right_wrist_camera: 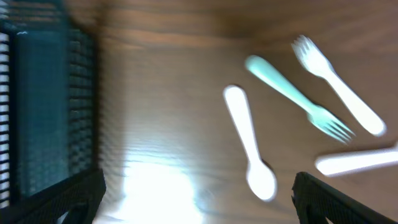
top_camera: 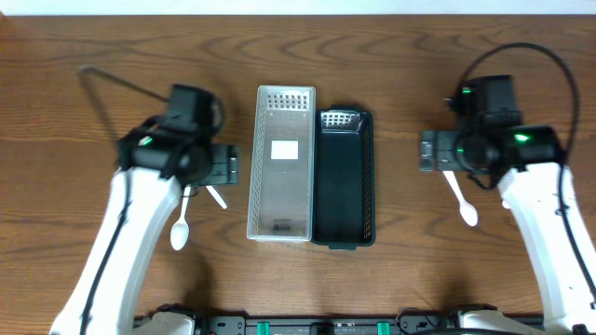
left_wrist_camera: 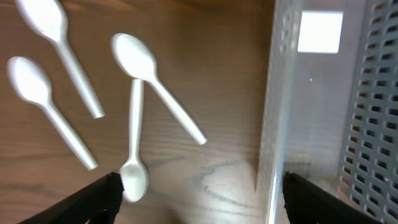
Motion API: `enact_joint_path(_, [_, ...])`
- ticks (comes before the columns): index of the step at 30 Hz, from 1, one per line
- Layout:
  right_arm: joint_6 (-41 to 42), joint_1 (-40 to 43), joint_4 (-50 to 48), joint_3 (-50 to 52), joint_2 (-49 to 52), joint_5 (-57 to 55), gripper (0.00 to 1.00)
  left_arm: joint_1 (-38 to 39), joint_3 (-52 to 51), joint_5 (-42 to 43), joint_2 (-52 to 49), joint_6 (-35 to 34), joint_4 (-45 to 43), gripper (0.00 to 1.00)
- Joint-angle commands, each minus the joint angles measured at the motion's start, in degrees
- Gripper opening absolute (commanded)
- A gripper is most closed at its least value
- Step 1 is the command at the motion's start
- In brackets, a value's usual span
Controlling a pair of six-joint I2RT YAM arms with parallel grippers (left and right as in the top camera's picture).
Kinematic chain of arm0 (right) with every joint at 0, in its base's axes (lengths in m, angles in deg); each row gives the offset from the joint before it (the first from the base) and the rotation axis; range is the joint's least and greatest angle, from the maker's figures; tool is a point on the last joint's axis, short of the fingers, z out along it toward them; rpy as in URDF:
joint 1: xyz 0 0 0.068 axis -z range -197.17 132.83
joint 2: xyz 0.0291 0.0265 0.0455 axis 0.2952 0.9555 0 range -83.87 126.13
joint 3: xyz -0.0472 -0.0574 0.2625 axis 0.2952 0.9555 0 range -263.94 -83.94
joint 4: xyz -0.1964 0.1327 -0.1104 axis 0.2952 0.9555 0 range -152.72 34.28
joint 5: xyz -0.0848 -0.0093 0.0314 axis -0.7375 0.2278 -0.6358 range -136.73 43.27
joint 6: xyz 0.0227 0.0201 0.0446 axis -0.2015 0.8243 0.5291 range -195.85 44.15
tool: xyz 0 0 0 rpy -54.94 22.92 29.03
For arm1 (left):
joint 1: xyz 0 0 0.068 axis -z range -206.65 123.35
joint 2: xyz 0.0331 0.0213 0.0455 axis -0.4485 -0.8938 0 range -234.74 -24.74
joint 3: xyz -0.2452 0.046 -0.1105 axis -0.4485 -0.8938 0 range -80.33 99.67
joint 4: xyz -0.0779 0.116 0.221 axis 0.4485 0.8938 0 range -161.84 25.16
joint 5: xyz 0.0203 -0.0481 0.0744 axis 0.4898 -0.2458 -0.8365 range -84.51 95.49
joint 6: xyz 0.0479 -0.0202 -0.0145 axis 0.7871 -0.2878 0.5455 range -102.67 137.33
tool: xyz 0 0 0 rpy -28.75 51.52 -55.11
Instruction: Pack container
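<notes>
Wood grain runs under the grey tray [top_camera: 280,163], which I take as my reference for every place on the table [top_camera: 391,56]. It lies lengthwise, and I see only a pale label on its floor. The dark tray [top_camera: 345,179] lies along the right side of the grey tray, touching it as far as I can tell, and I find no cutlery in it either. From this I judge that the packing has hardly begun. The left gripper [left_wrist_camera: 199,199] hangs just left of the grey tray. Its fingers [left_wrist_camera: 99,205] are spread wide and nothing is held between them. I think they stand apart like this because four white spoons [left_wrist_camera: 140,68] lie loose on the wood below, near the left wall of the grey tray, waiting to be picked. The right gripper [right_wrist_camera: 199,199] is well to the right of the grey tray, beyond the dark one. Its fingers [right_wrist_camera: 68,202] are also far apart and empty. This view is blurred, yet I can make out a white spoon [right_wrist_camera: 250,151], a teal fork [right_wrist_camera: 292,96] and a white fork [right_wrist_camera: 339,84] under it. I suppose the cutlery is laid on both sides so that each arm can feed the tray nearer to it without crossing the other.
</notes>
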Motion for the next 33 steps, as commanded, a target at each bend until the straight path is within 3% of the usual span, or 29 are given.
enact_joint_path(1, [-1.6, 6.27, 1.9, 1.29, 1.14, -2.45, 0.99, -4.22, 1.05, -0.81, 5.29, -2.78, 1.36, 0.88])
enact_joint_path(10, [-6.45, 18.43, -1.9, 8.83, 9.51, -2.08, 0.99, -10.71, 1.05, -0.81, 10.67, -3.34, 4.55, 0.92])
enact_joint_path(24, [-8.35, 18.34, -3.19, 11.28, 23.89, -2.05, 0.99, -10.82, 1.05, -0.81, 9.31, -3.34, 4.79, 0.92])
enact_joint_path(33, [-8.79, 17.35, -3.65, 11.3, 26.82, -2.08, 0.99, -10.82, 1.03, -0.81, 9.31, -3.32, 4.04, 0.92])
